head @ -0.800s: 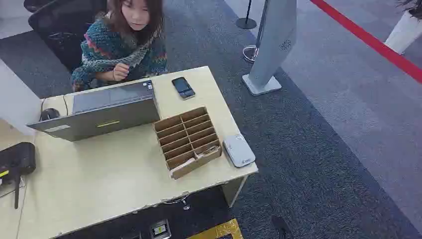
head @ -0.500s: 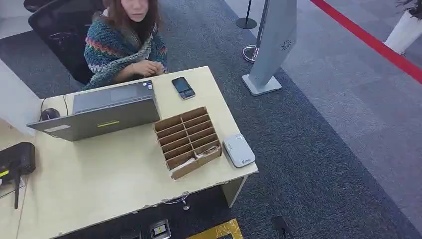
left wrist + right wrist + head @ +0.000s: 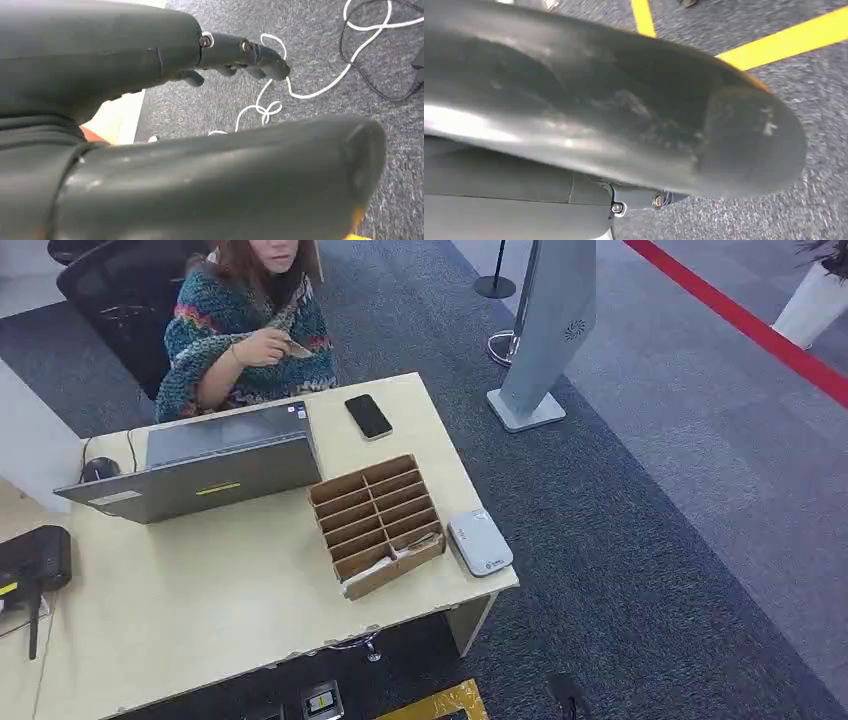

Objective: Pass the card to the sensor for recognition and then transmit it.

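Observation:
A white flat sensor lies at the desk's front right corner. Beside it stands a brown slotted cardboard box with some pale cards in its front slot. A person sits behind the desk, one hand raised and holding a small flat tan thing, perhaps a card. My left hand hangs over grey carpet, fingers stretched out apart from the thumb, nothing in it. My right hand hangs over carpet with yellow lines; its thumb hides the fingers.
A grey laptop stands half open at the desk's back left, a mouse beside it. A black phone lies near the far edge. A black device sits at the left edge. White and black cables lie on the floor.
The person has lifted a hand from the desk edge up to chest height with a small flat thing in it. The phone's screen has gone dark. Desk things have not moved.

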`<state>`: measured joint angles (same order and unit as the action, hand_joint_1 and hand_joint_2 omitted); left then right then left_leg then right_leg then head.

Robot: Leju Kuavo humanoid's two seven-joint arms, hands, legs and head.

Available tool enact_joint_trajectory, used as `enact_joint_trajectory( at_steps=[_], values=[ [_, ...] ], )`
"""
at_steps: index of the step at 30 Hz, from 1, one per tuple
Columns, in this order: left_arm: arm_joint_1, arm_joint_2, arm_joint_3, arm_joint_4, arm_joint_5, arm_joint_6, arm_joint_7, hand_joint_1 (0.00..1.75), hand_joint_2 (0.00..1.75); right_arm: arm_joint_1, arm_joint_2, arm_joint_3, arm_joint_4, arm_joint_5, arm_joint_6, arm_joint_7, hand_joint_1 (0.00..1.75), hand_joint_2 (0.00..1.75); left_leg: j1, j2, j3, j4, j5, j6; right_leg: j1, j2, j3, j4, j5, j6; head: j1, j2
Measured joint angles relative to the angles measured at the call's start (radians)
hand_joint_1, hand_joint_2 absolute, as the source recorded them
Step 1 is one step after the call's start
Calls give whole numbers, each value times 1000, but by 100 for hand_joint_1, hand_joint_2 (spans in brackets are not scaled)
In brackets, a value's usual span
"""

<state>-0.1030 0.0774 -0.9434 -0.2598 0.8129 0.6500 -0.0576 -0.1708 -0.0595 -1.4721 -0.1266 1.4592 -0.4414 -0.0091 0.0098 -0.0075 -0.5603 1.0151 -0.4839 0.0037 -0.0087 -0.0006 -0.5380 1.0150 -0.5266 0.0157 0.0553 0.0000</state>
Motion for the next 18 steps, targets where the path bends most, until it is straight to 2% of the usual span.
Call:
enact_joint_trajectory(
  at_steps=[2,3,7,12,16,18],
  values=[
    [0,0,-5,0,0,-2,0,0,0,-3,-3,-7,0,-48,-2,-24,0,0,0,0,0,0,0,0,0,0,0,0,0,0,0,0],
    [0,0,-8,0,0,-3,0,0,0,-6,-5,-11,0,-72,-2,-34,0,175,0,0,0,0,0,0,0,0,0,0,0,0,0,0],
    [0,0,-9,0,4,-5,0,0,0,-29,-26,-22,0,-260,-6,-105,0,175,0,0,0,0,0,0,0,0,0,0,1,0,0,0],
    [0,0,-10,0,25,-3,-12,0,0,-96,-77,-29,-1,-527,-6,-244,0,175,-2,1,0,0,1,2,-2,0,0,0,2,1,0,0],
    [-1,0,-10,0,45,2,-29,0,0,-201,-159,-32,-19,-685,-7,-371,0,175,-5,3,0,0,3,4,-5,1,-1,0,3,3,0,0],
    [-1,0,-10,0,53,5,-35,0,0,-263,-201,-31,-38,-727,-7,-410,0,175,-6,3,0,0,3,5,-6,1,-1,0,4,5,0,0]
  ],
)
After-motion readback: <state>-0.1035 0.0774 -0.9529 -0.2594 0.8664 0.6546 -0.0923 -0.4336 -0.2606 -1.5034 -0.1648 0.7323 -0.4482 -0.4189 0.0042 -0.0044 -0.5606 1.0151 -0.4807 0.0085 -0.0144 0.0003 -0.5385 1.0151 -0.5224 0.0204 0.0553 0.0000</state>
